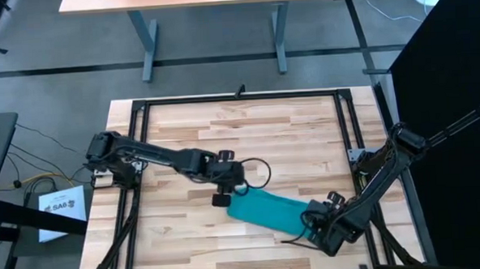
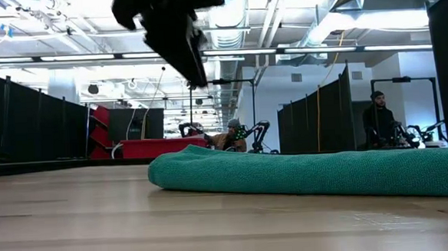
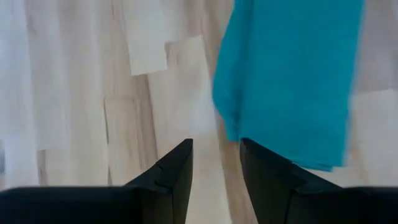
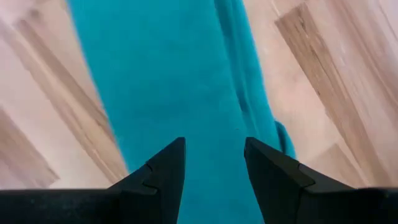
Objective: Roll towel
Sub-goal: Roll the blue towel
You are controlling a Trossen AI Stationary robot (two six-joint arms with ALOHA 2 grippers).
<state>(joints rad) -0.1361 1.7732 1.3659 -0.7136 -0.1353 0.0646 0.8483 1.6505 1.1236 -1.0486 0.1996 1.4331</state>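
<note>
The plain teal soft cloth towel [image 1: 269, 212] lies on my pale butcher-block wooden worktop [image 1: 248, 126], a long narrow band running from about the centre out toward four o'clock. From the low view it looks like a low, thick bundle, folded or loosely gathered along its length rather than wound into a tight roll, though I cannot tell how many layers it has.

My left end effector [image 3: 216, 163] hangs just above the towel's ten o'clock end, its fingers slightly apart and holding nothing; bare wood shows between them. My right end effector [image 4: 214, 163] hovers over the towel's four o'clock end, fingers parted, cloth visible beneath the gap but not pinched.

I judge the task early to midway: the cloth is narrowed into a strip, which suits rolling, but no coil shows at either end. What is left is to take one short end and wind it toward the other.
</note>
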